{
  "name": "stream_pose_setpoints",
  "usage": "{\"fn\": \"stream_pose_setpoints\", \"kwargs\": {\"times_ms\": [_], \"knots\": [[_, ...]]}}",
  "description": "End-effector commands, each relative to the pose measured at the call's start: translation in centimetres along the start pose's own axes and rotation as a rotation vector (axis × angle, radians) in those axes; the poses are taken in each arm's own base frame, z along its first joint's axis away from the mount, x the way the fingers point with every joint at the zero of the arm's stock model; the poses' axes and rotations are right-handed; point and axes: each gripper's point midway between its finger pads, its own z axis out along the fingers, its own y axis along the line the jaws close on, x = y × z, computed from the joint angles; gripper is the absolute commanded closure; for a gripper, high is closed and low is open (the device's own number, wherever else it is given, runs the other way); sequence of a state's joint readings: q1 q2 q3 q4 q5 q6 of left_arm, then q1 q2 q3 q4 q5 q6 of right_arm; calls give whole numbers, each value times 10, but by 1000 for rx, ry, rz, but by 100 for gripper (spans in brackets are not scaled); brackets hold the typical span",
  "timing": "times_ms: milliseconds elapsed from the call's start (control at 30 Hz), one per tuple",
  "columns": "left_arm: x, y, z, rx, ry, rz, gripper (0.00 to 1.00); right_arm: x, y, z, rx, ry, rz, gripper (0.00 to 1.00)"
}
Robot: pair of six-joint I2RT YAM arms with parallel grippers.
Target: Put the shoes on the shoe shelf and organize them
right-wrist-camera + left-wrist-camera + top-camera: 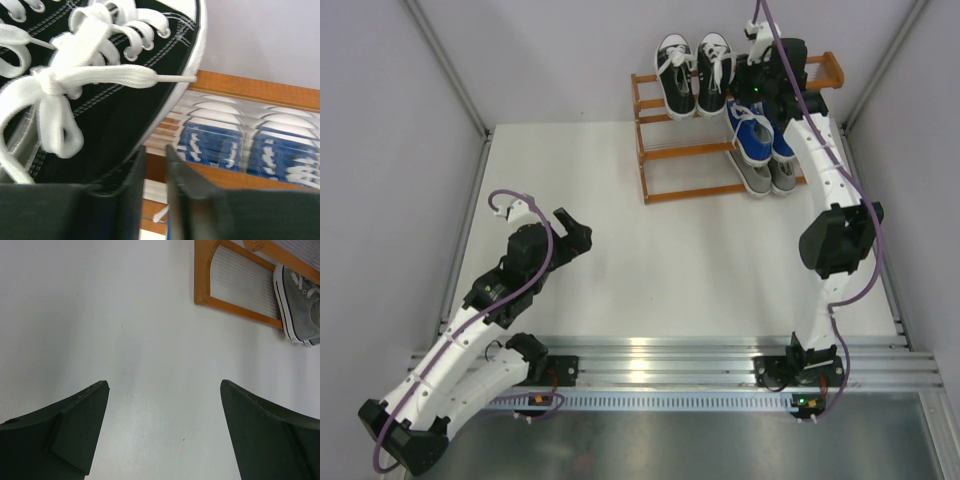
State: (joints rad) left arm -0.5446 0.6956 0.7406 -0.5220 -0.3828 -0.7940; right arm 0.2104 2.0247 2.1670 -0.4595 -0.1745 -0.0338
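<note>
Far right on the white counter [620, 250], orange-brown shoe shelf [685, 152], three tiers: black sneakers [676, 75] on top at left, blue sneakers [752, 135] on the middle tier at right, grey sneakers [757, 178] on the bottom tier at right. Right jaws over the top tier just beside the black pair, parted only a sliver, nothing seen between them. Left jaws spread wide over bare counter, apart from the shelf, holding nothing.

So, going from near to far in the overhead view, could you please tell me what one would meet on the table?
Left gripper → grey shoes → blue shoes → black shoes.
</note>
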Motion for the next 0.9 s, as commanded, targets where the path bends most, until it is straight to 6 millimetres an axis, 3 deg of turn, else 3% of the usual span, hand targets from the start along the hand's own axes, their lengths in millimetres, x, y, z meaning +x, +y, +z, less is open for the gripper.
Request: {"fn": "stream_pose_setpoints", "kwargs": {"times_ms": [0,33,67,133,167,200,233,267,300,333,367,400,433,467,533,567,633,667,733,767,833,867], "knots": [[-25,-17,-5,52,-76,-30,2,-50,-8,-33,19,-125,-28,73],[-26,-18,-5,54,-78,-26,2,-65,-18,-53,30,-162,-37,67],[-27,-18,-5,52,-79,-14,2,-68,-19,-62,10,-168,-54,61],[-31,-20,-7,56,-87,-3,2,-88,-27,-100,12,-218,-132,37],[-33,-20,-6,50,-92,13,2,-79,-26,-106,-13,-202,-149,29],[-34,-20,-5,46,-94,25,2,-95,-30,-139,11,-251,-194,6],[-39,-22,-5,44,-101,43,2,-98,-34,-151,33,-274,-202,1],[-41,-23,-5,43,-106,55,2,-70,-42,-150,58,-228,-177,1],[-44,-25,-6,45,-112,67,2,-81,-45,-183,108,-284,-152,1],[-46,-26,-4,41,-114,95,2,-79,-41,-193,98,-310,-147,1],[-52,-29,-6,45,-124,104,2,-49,-46,-193,84,-254,-128,1],[-55,-29,-5,38,-132,116,2,-47,-52,-218,112,-263,-145,1],[-57,-30,-5,34,-135,145,2,-36,-53,-223,121,-237,-137,1],[-63,-33,-6,37,-147,153,2,-6,-54,-225,124,-156,-98,0],[-69,-33,-7,29,-160,183,2,13,-64,-246,198,-121,-50,1],[-71,-34,-8,26,-167,188,2,43,-67,-247,222,-51,2,1],[-78,-35,-10,22,-185,196,2,59,-72,-269,293,-34,33,1],[-80,-36,-12,25,-189,199,2,83,-73,-271,306,10,57,1],[-83,-36,-16,32,-201,199,2,97,-72,-291,357,16,67,1],[-83,-36,-17,35,-201,200,2,117,-72,-292,374,45,96,1],[-85,-35,-21,37,-208,197,2,124,-76,-311,472,20,128,1],[-85,-34,-23,36,-210,197,2,139,-79,-313,516,29,202,1]]}}
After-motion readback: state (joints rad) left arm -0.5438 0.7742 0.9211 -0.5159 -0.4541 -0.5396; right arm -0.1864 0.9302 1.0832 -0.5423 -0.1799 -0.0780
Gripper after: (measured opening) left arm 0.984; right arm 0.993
